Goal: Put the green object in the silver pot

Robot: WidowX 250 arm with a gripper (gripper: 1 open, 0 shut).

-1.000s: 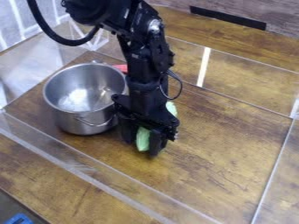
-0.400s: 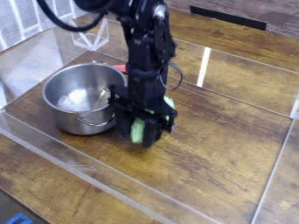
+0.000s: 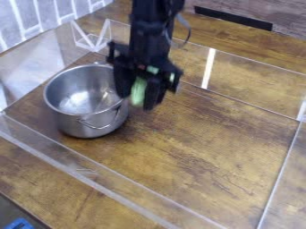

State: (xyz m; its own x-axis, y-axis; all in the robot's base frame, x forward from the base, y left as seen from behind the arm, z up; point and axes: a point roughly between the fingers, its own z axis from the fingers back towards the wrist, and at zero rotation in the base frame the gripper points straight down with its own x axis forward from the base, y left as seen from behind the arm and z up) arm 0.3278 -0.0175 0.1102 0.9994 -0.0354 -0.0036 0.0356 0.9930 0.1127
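The green object (image 3: 139, 90), a light green oblong toy, is held roughly level in the air between the black fingers of my gripper (image 3: 142, 96), which is shut on it. The gripper points straight down, just right of the silver pot's near rim and above it. That silver pot (image 3: 74, 122) stands on the wooden table at the left, round and shiny, and nothing shows inside it. The gripper hides part of the green object.
Low clear plastic walls (image 3: 72, 161) fence the wooden tabletop (image 3: 203, 152) on the front and sides. A clear upright strip (image 3: 209, 67) stands behind the gripper to the right. A clear plastic corner brace sits at the back left.
The gripper has risen from the tabletop with the green object in it, lifting it off the wood to above the pot's rim and slightly toward the pot.
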